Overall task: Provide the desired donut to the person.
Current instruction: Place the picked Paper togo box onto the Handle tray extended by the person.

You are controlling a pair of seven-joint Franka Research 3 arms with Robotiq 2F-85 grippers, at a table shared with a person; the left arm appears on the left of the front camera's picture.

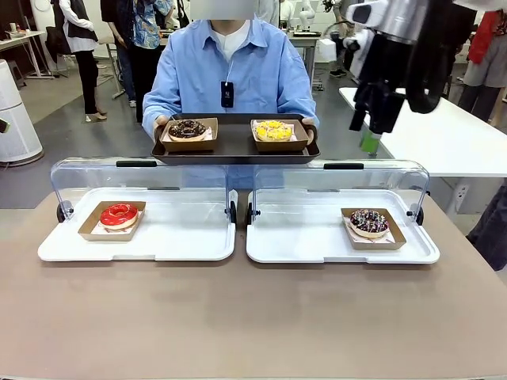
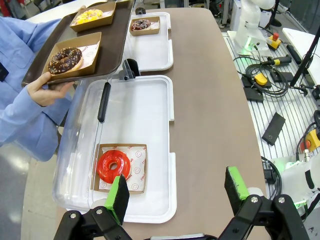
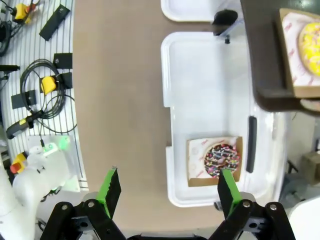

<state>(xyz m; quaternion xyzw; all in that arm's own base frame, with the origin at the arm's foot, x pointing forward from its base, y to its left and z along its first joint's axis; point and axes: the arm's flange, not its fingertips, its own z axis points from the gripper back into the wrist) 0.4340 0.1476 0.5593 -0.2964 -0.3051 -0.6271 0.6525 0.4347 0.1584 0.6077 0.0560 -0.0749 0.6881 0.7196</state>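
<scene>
While the person (image 1: 230, 75) in the light blue shirt holds a dark brown tray (image 1: 235, 147) bearing two boxed donuts over the display cases, apparently awaiting another, both arms hover high. The left gripper (image 2: 176, 194) gapes empty off to the side of the red glazed donut (image 2: 113, 166) in its cardboard tray; the right gripper (image 3: 169, 195) gapes empty near the chocolate sprinkled donut (image 3: 220, 159). Which donut is wanted, I cannot tell.
</scene>
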